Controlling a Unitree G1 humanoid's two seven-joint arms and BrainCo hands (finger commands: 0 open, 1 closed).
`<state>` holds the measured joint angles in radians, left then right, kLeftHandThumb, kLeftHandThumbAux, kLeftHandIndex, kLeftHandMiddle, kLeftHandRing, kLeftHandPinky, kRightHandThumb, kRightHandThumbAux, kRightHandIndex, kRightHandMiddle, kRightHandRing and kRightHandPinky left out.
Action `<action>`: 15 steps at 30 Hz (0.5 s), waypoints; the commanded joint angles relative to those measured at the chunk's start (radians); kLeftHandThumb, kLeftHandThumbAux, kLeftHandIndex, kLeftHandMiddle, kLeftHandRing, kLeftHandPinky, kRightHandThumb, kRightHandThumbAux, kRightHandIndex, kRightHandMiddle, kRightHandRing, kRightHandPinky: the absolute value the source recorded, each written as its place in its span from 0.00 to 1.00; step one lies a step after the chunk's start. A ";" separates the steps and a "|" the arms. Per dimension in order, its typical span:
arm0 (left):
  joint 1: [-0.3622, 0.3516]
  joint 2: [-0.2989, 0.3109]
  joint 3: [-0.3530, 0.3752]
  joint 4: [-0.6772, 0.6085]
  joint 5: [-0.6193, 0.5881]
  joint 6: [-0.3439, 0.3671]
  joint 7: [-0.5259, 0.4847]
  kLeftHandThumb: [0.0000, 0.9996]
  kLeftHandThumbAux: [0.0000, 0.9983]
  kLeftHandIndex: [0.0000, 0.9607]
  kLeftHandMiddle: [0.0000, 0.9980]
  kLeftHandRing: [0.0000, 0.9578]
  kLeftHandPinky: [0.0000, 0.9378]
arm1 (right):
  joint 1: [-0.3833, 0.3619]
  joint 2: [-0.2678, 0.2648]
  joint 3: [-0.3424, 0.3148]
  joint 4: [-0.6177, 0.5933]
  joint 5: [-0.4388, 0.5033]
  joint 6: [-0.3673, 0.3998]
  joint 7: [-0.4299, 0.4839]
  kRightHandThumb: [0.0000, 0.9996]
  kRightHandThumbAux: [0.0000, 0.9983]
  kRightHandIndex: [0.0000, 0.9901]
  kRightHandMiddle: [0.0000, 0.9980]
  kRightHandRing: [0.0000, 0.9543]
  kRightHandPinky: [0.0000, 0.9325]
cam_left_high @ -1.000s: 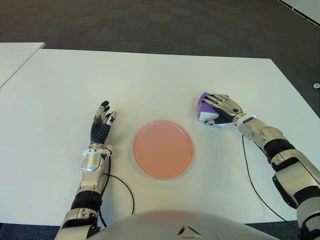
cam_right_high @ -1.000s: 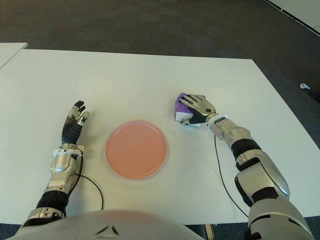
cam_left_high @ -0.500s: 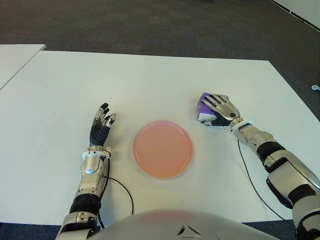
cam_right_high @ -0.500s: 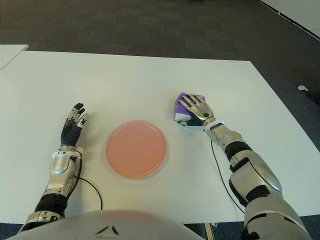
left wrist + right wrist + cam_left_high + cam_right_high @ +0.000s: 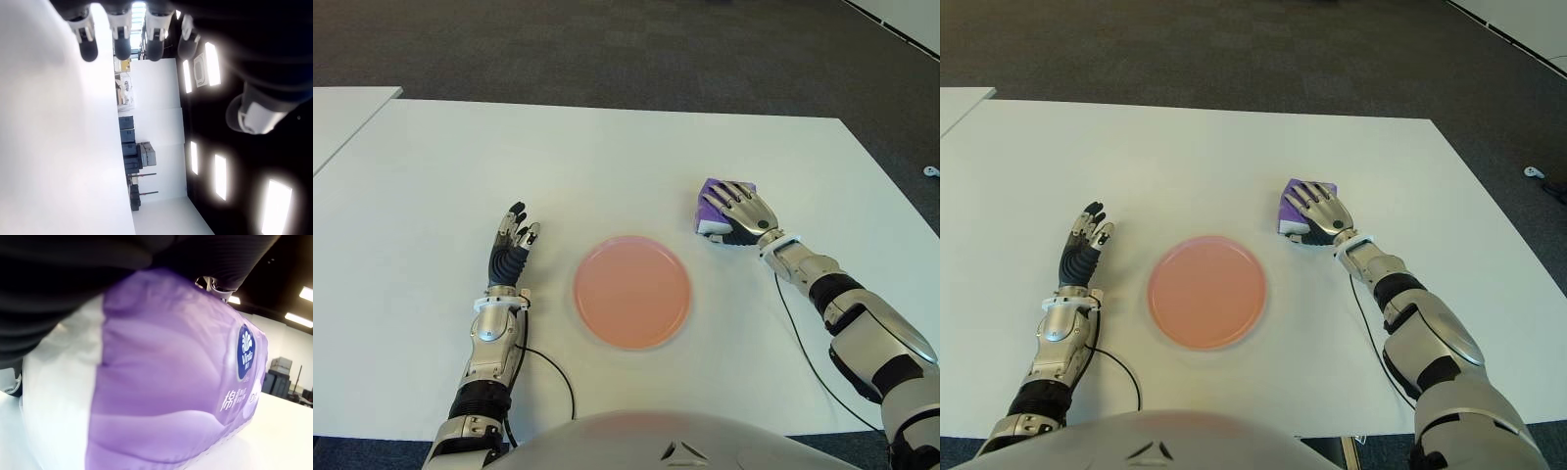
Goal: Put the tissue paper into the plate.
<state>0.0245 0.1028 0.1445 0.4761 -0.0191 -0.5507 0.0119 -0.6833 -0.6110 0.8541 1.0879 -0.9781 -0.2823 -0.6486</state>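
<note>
Starting at the left: left hand [image 5: 512,238] hovered on edge over the white table [image 5: 607,157], fingers stretched out and a little apart, holding nothing; in its wrist view, four dark fingertips [image 5: 88,49] stood in a row above the bare tabletop. Showed just left of the plate [image 5: 632,291], apart from it. Sat near the middle of the table, that plate: round, pink, shallow, with nothing in it. Trailed from under the left forearm toward the near edge, a thin black cable [image 5: 560,375]. Further right, beyond the plate and clear of its rim, rested the tissue pack [image 5: 713,204], purple wrap with a white end, flat on the table. Covered from above by the right hand [image 5: 742,211], fingers fanned over the top of the pack and palm pressed down on it. Filled the right wrist view almost wholly, purple film and a blue logo, with the dark palm right against it. Possibly not yet closed round the pack; fingers looked laid on top rather than curled under, though hard to tell from these angles.
</note>
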 commanded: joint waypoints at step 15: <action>0.029 -0.006 0.008 0.021 -0.005 0.031 0.009 0.00 0.48 0.00 0.00 0.00 0.00 | 0.122 0.043 0.067 0.062 -0.024 -0.044 0.161 0.47 0.48 0.00 0.02 0.04 0.10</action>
<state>0.0256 0.1028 0.1467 0.4739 -0.0203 -0.5514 0.0158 -0.6913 -0.6135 0.8670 1.0880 -0.9639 -0.2964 -0.6460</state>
